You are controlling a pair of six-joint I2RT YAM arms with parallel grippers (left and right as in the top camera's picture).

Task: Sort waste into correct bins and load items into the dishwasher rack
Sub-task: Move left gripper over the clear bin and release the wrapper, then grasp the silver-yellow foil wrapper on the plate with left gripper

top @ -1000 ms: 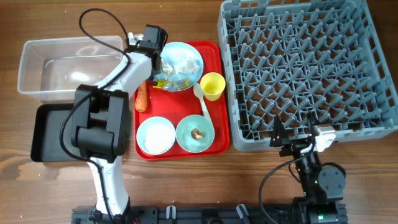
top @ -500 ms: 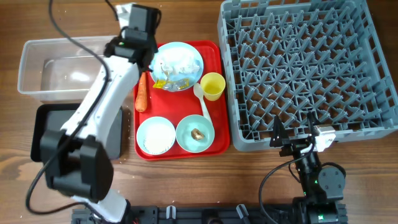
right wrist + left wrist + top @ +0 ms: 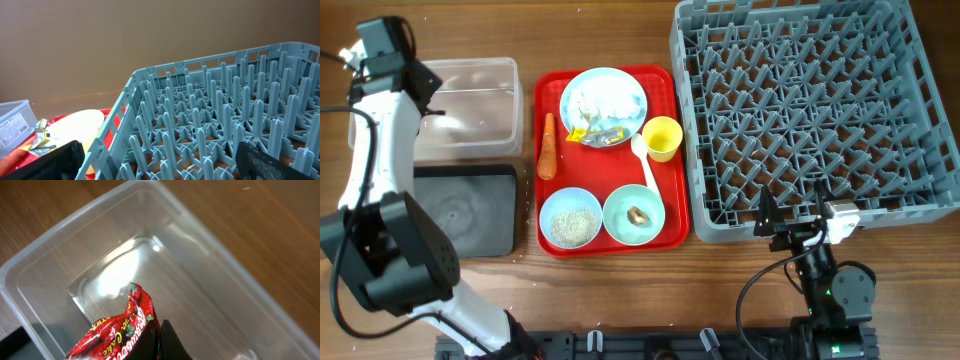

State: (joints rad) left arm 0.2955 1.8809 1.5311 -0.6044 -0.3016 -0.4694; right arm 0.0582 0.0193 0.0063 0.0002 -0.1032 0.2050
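Left pincer point(image 3: 159, 342) clamping red wrapper point(image 3: 120, 330), corner pointing into clear tub point(image 3: 210, 275)

A robotics lab staged as a canteen dish station: a wood-grain bench point(image 3: 620, 300) holds a commercial grey dishwasher rack point(image 3: 810, 110) just ahead of the right tool point(image 3: 160, 162), a red tray point(image 3: 544, 205) of tableware, a clear tub point(image 3: 480, 100), a black tub point(image 3: 460, 215) and trailing arm cables point(image 3: 742, 290).

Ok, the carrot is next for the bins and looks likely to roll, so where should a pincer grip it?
Probably best to grip the carrot across its thicker half, coming straight down from above. It lies flat beside the red tray's left rim, long and round, so close the pincer across its width.
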